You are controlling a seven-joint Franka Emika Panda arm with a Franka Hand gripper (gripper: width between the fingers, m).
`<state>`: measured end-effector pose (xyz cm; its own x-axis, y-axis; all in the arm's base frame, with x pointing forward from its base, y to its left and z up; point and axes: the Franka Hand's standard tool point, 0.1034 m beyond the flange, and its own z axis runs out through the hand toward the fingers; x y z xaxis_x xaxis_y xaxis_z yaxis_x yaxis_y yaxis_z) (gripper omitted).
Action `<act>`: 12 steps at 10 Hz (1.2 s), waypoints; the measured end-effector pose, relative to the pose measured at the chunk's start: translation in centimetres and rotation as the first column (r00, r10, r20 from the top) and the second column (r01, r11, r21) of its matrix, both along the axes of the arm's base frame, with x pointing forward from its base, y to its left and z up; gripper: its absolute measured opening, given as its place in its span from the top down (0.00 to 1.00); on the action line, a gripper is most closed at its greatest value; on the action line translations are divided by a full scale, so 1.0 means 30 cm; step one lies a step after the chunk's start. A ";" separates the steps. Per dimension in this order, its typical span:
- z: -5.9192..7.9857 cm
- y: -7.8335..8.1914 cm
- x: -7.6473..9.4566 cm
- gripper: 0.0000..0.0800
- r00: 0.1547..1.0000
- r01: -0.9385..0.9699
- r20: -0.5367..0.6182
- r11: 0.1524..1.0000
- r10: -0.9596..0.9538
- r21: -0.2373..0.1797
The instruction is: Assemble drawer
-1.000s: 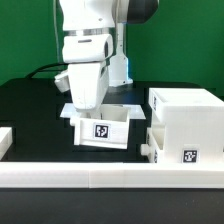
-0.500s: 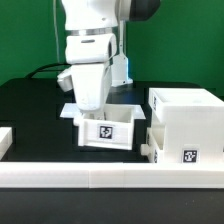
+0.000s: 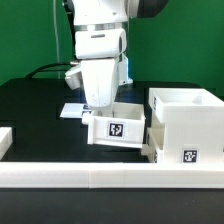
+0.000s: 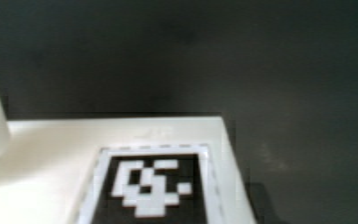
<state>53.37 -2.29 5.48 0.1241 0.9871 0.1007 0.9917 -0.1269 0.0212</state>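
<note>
In the exterior view my gripper reaches down into a small open-top white tray with a square tag on its front. Its fingers are hidden behind the tray's front wall, and the tray hangs slightly tilted just above the black table. The tray's right edge is close to the large white housing, which stands at the exterior view's right with a tag low on its front. A small knob sticks out at the housing's lower left. The wrist view shows a white tagged surface close below the camera; no fingers show.
A long low white rail runs across the front of the table. The marker board lies flat behind the tray. A white part sits at the exterior view's left edge. A cable lies at the back left.
The arm and the small tray have moved together toward the exterior view's right, closing most of the gap to the housing. The marker board behind now shows more.
</note>
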 end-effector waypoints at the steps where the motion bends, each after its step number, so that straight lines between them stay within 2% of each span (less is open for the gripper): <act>1: 0.002 0.003 0.002 0.95 1.000 -0.002 0.000 1.000 0.002 0.000; 4: 0.012 0.028 0.020 0.95 1.000 -0.010 0.011 1.000 0.010 -0.002; 12: 0.007 0.037 0.027 0.95 0.997 -0.080 -0.005 0.997 0.080 -0.008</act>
